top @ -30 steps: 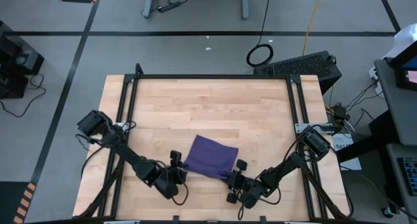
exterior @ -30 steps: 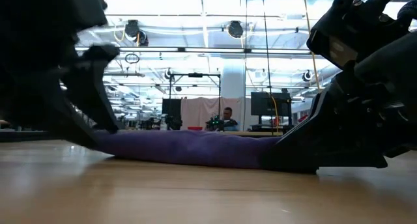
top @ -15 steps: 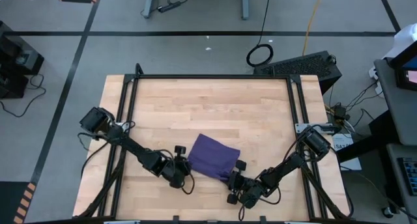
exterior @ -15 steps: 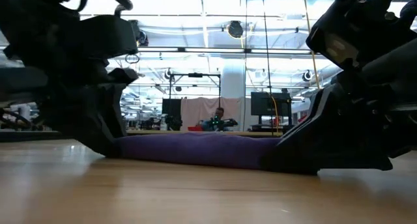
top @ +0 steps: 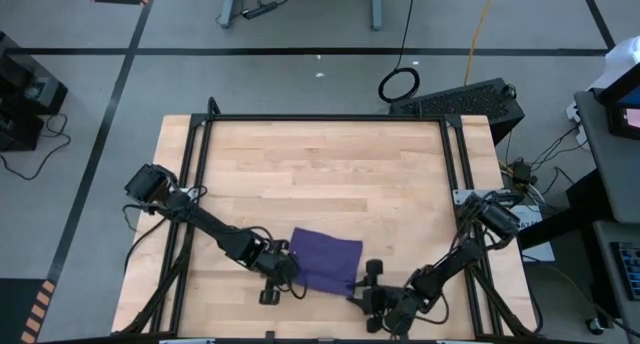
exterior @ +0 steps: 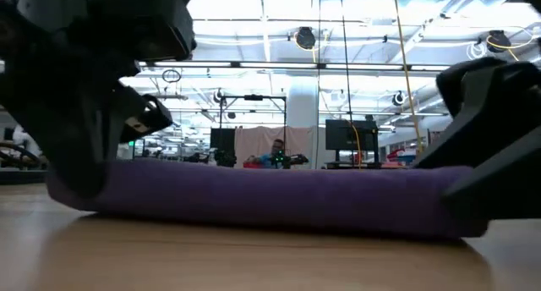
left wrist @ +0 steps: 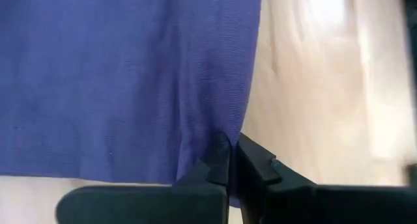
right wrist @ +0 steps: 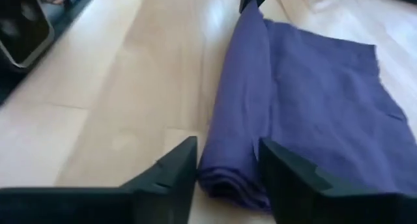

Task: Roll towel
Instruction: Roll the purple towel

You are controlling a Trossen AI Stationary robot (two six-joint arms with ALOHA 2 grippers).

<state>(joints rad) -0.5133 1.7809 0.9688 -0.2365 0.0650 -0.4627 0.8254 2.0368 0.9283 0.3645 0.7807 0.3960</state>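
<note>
Wooden planks fill the surface, framed by black rails, and all the action sits at its near edge. Left fingers are pressed together, pinching a corner fold of the towel right at its left edge; the cloth puckers where they bite. The left gripper lies low against the wood, wrist pointing steeply down, and the arm stretches back in a long diagonal to its base at the surface's left side. Over on the other end, the right fingers stand spread, one each side of the towel's rolled edge, straddling it without squeezing. The right gripper sits just beside the towel's right near corner, forearm angling up and away to the base at the right edge. Purple towel lies partly rolled, a thick fold along the near side and a flat panel beyond. From table height it reads as a long low purple band between the two dark grippers.
</note>
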